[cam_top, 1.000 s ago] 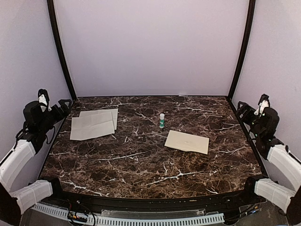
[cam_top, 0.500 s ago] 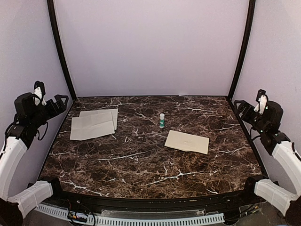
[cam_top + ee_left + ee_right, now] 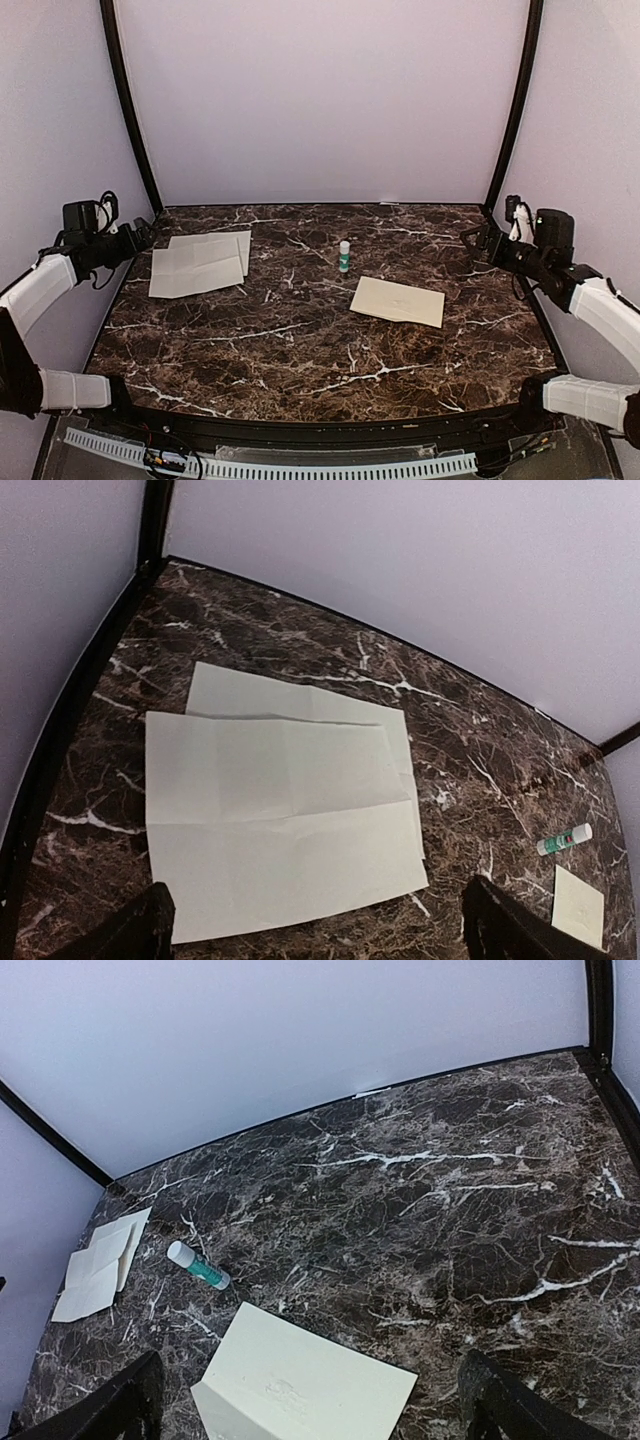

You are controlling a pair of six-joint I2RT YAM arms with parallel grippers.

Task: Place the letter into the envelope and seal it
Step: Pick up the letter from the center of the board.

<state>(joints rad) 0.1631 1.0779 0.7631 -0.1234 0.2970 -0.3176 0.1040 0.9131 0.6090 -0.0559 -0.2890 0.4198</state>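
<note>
White letter [image 3: 197, 268], beige envelope [image 3: 398, 301] unmoved; left fingers [image 3: 150, 927], right fingers [image 3: 128, 1405] now further inward, wide apart.

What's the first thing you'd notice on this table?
The pale papers jump out against the dark marble table: a creased white sheet lies on the left, overlapping a second sheet behind it. A cream envelope lies flat just right of the middle. Between them, a little farther back, sits a small glue stick with a green band.
</note>
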